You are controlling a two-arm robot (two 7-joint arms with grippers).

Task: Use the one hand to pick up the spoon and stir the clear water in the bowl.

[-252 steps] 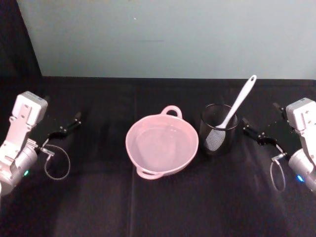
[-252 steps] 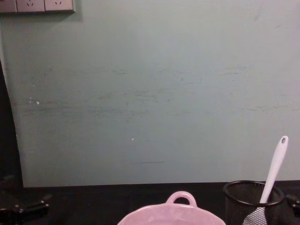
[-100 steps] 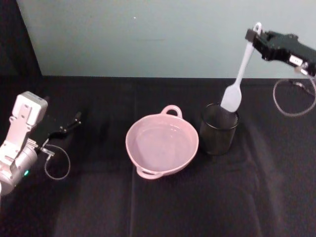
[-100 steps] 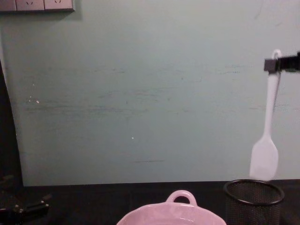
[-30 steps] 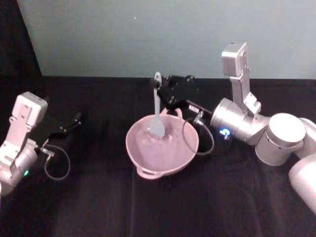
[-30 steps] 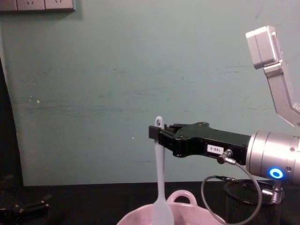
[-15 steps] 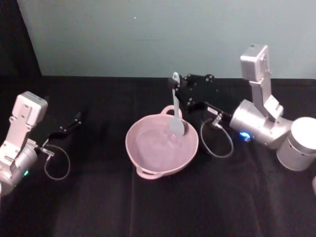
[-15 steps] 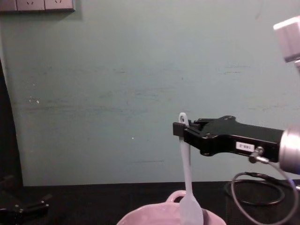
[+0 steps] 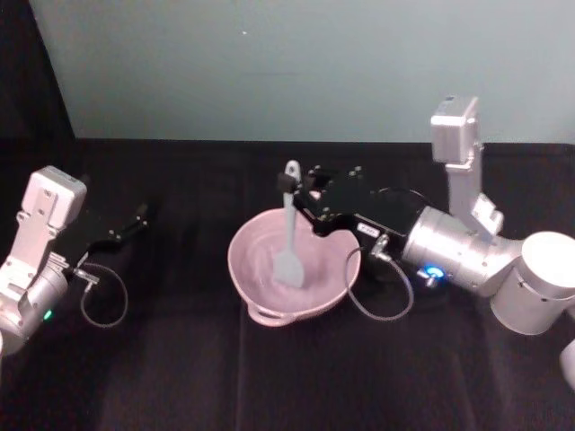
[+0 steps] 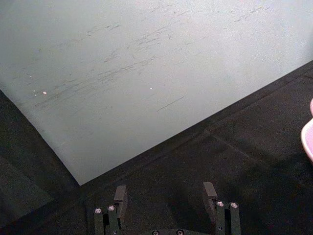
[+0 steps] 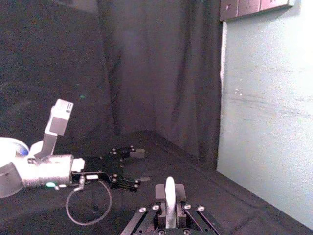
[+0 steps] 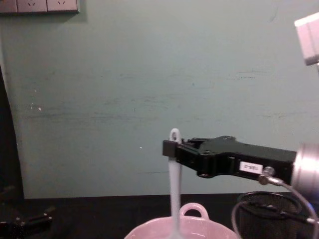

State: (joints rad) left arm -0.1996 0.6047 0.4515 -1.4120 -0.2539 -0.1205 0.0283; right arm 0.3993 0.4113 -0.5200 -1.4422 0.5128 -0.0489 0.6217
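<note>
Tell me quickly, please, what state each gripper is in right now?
Left gripper: jaws open, holding nothing, parked at the left.
Right gripper: shut on the white spoon, scoop down in the pink bowl.

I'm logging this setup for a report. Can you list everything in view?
bowl: one, pale pink, middle of the tablecloth.
spoon: one, white, upright, scoop down in the bowl.
mesh cup: one, black, right of the bowl, partly hidden.
tablecloth: one, black, under everything.
wall: one, pale green, at the back.
sockets: a row, pale grey, high on the wall.
right gripper: one, black, above the bowl, jaws shut on the spoon's handle.
left gripper: one, black, parked at the tablecloth's left, jaws open.
</note>
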